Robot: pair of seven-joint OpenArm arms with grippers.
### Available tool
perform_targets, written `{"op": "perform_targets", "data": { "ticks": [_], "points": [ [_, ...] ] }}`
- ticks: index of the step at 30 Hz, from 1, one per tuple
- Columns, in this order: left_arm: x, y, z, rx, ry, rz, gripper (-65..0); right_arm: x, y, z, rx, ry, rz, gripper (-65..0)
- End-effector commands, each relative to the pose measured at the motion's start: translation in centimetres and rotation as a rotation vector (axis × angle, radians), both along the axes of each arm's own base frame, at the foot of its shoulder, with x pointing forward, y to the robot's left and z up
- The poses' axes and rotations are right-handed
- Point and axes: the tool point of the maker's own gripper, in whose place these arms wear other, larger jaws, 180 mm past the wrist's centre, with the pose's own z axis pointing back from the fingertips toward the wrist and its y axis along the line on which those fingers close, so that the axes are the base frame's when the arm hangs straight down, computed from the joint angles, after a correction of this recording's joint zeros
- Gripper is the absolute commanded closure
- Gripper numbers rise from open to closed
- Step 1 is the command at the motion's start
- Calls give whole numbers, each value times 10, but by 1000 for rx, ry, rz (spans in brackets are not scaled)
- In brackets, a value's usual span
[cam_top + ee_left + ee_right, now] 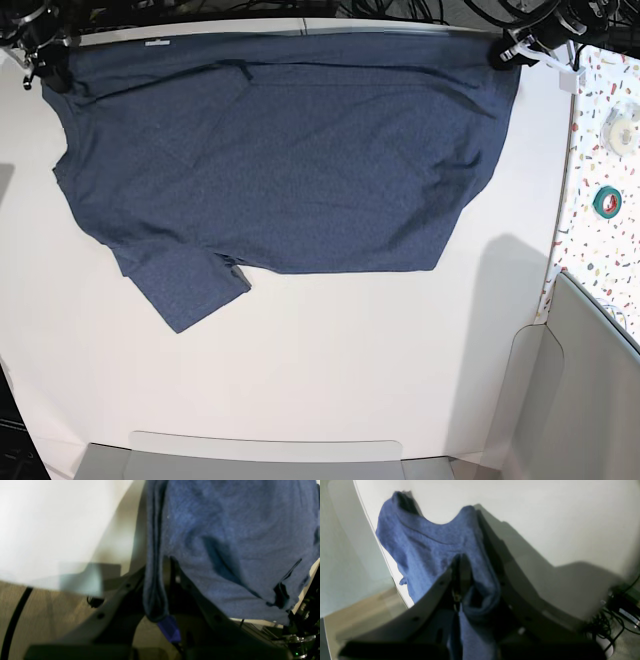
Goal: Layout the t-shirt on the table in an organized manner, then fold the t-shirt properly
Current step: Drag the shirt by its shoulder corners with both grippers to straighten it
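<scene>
t-shirt (290, 150): dark heathered navy, spread plain-face up, wrinkled, one sleeve folded | on the table (300, 370), along its far edge | left gripper (165, 585): clamped on a shirt corner | right gripper (460, 580): clamped on the opposite corner

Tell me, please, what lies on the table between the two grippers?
In the base view, only the t-shirt lies between them, stretched from the right gripper to the left gripper. Each holds one corner. No other thing is on that stretch of table.
</scene>
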Motion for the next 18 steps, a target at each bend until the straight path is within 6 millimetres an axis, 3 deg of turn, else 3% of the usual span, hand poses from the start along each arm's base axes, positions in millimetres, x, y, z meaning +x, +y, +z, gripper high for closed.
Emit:
{"op": "perform_targets", "data": {
  "ticks": [1,7,13,15,18],
  "points": [
    [0,6,5,18,-11,-1,0,0,-3,3,-17,11,9,0],
    [0,6,5,18,-11,-1,-2,2,5,-2,1,14,24,0],
    [1,5,6,19,-13,-4,-156,-7,6,-4,4,35,29,0],
    [1,5,6,19,-13,-4,-194,-12,6,-2,-5,31,41,-70],
    [1,5,6,19,-13,-4,-198,-19,7,3,-46,7,89,-222]
  ]
}}
